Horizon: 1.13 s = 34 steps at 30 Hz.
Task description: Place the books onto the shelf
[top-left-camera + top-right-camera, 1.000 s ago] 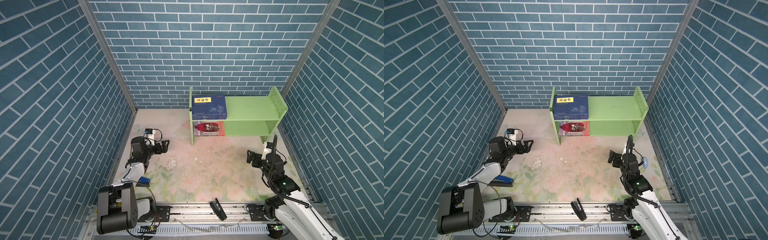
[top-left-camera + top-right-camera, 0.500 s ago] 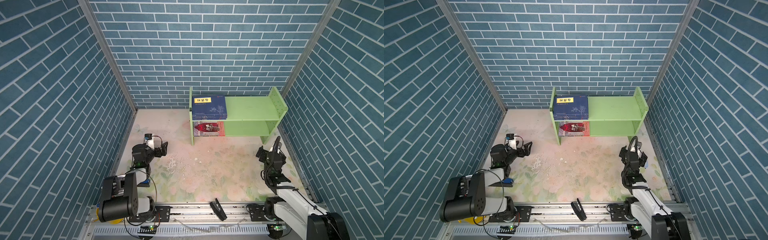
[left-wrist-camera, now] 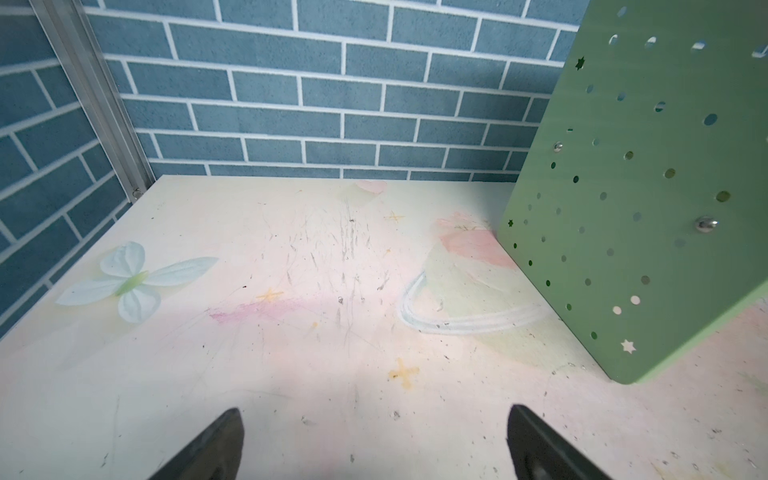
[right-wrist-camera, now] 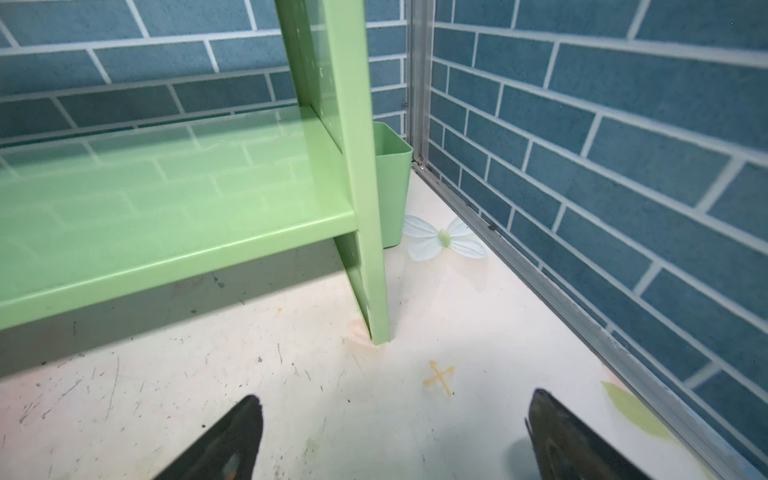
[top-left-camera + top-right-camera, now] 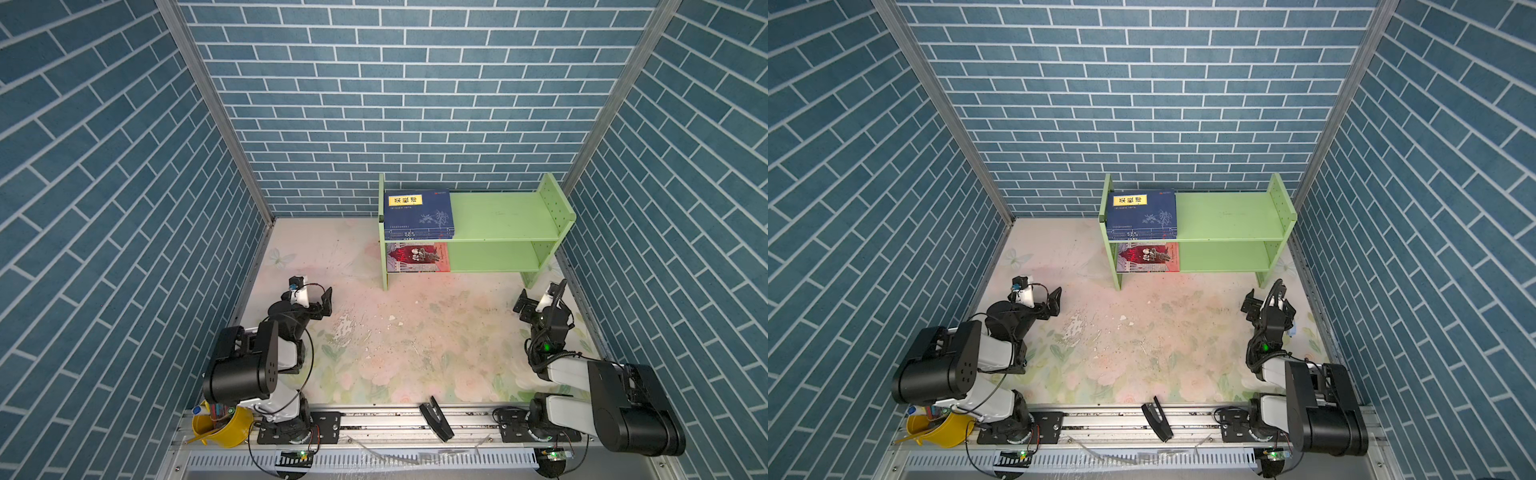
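Books (image 5: 417, 212) lie flush against one shelf (image 5: 503, 216) end.

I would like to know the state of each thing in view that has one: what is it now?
shelf, upright, by the back wall.
blue books, stacked flat, top tier, left end.
red book, flat, lower tier, left end.
left gripper, jaws open, empty.
right gripper, jaws open, empty.
cup, upright, beside the shelf's end panel.
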Available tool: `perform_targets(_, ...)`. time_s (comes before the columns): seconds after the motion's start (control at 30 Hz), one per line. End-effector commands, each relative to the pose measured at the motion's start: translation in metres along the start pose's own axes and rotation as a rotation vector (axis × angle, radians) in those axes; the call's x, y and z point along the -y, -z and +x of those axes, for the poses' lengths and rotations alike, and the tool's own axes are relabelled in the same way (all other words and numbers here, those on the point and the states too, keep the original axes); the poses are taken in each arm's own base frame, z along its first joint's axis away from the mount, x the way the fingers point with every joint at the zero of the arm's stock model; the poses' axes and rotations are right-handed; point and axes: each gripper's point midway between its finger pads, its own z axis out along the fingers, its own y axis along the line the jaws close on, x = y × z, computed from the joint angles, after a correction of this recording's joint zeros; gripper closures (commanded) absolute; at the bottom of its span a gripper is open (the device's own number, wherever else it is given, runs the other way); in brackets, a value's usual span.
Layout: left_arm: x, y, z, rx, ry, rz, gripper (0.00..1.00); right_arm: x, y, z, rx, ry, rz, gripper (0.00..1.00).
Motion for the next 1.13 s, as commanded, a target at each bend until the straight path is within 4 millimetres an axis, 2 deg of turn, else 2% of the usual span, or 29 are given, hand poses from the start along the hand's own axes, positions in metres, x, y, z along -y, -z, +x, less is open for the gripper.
perform_targets(0.0,-0.003,-0.001,-0.015,0.053,-0.035,-0.028,0.00,-0.016,-0.013,-0.016,0.061,0.069,-0.083,0.01)
perform_targets(0.13,-0.003,0.000,-0.016,0.071,-0.024,-0.023,0.00,-0.022,-0.027,0.000,0.064,0.076,-0.123,0.01)
perform_targets(0.2,-0.004,-0.001,-0.016,0.072,-0.022,-0.021,0.00,-0.015,-0.030,0.002,0.017,0.045,-0.106,0.01)
perform_targets(0.3,-0.003,-0.003,-0.016,0.057,-0.023,-0.018,0.00,-0.002,-0.049,0.004,-0.071,-0.001,-0.055,0.01)
perform_targets(0.37,-0.003,-0.004,-0.016,0.055,-0.023,-0.017,0.00,-0.011,-0.056,0.004,-0.096,0.031,-0.086,0.01)
perform_targets(0.5,-0.003,-0.004,-0.016,0.053,-0.024,-0.015,0.00,-0.017,-0.052,0.006,-0.088,0.044,-0.115,0.01)
perform_targets(0.67,-0.003,-0.004,-0.016,0.054,-0.024,-0.015,0.00,-0.024,-0.057,0.008,-0.123,0.067,-0.145,0.01)
perform_targets(1.1,-0.003,-0.004,-0.015,0.052,-0.023,-0.014,0.00,-0.028,-0.056,0.009,-0.132,0.076,-0.161,0.01)
